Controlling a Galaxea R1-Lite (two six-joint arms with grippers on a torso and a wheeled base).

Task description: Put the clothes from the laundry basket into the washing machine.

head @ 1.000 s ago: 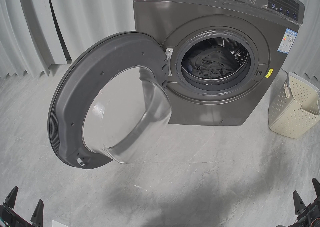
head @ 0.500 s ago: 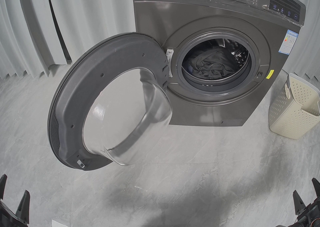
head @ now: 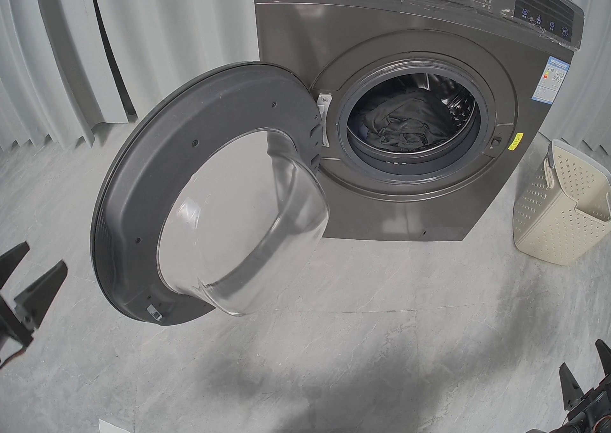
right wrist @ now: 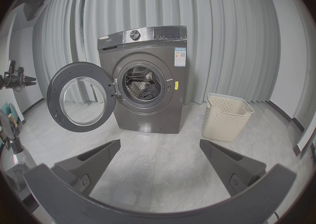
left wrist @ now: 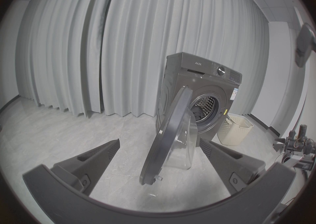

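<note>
- The washer (head: 299,27) stands on the floor (head: 394,339) with its back to a pale curtain (head: 178,14). I place everything else from it.
- Its door (head: 178,154) is swung wide open from the hinge on the washer's left side, with the glass bowl bulging toward me.
- The clothes (head: 401,119), a dark crumpled bundle, lie inside the washer's drum, low in the round opening.
- The cream basket (head: 560,211) sits on the floor near the washer's right side, upright and not touching it.
- My left tool (head: 44,255) hangs in front of the washer and off to its left, past the door's outer edge. Its fingers are spread apart with nothing between them.
- My right tool (head: 581,354) is in front of the washer toward its right, nearer to me than the basket. Its fingers also stand apart and hold nothing.
</note>
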